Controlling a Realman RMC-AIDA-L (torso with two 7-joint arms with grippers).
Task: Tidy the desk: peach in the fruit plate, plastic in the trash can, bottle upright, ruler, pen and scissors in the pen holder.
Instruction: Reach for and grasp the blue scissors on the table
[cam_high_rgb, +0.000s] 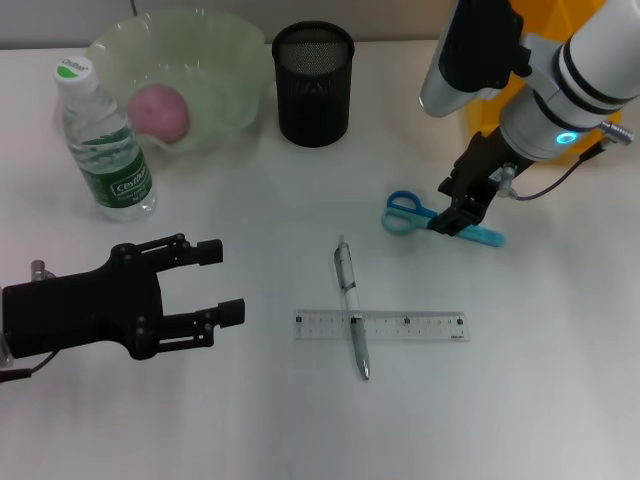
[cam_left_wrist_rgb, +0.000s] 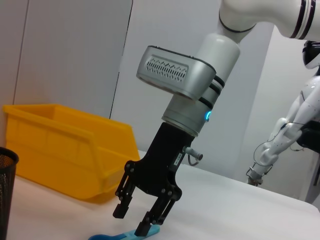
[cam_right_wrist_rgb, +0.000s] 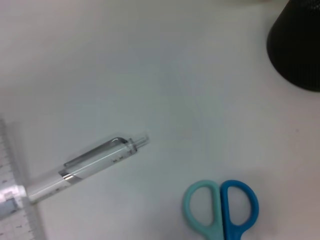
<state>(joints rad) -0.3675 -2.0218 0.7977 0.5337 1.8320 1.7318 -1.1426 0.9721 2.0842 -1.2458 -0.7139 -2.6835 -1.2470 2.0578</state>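
Note:
Blue scissors (cam_high_rgb: 430, 222) lie on the white desk right of centre, handles (cam_right_wrist_rgb: 222, 206) toward the middle. My right gripper (cam_high_rgb: 452, 205) hangs open just over their blades, one fingertip (cam_left_wrist_rgb: 145, 229) touching them. A clear pen (cam_high_rgb: 352, 305) lies across a transparent ruler (cam_high_rgb: 380, 326) near the front. The black mesh pen holder (cam_high_rgb: 313, 85) stands at the back. A pink peach (cam_high_rgb: 160, 112) rests in the pale green fruit plate (cam_high_rgb: 215, 50). Beside the plate the bottle (cam_high_rgb: 100, 140) stands upright. My left gripper (cam_high_rgb: 215, 282) is open at the front left, holding nothing. The plastic is out of view.
A yellow bin (cam_left_wrist_rgb: 65, 150) sits at the back right behind my right arm. The pen (cam_right_wrist_rgb: 85, 167) and the ruler (cam_right_wrist_rgb: 15, 210) lie a short way from the scissors. The pen holder (cam_right_wrist_rgb: 297, 45) stands beyond the scissors' handles.

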